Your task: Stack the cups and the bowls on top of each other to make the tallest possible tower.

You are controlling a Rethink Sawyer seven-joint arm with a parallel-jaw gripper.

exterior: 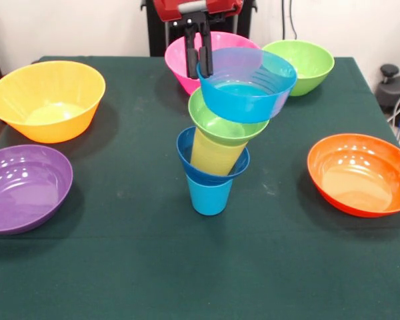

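two cups (209, 193), two stacked bowls (247, 85), one bowl in the gripper, five loose bowls (48, 100)

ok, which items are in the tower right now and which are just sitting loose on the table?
In the tower, bottom to top:
blue cup
dark blue bowl
yellow cup
small green bowl

In the gripper:
light blue bowl

Loose on the table:
yellow-orange bowl
purple bowl
pink bowl
green bowl
orange bowl
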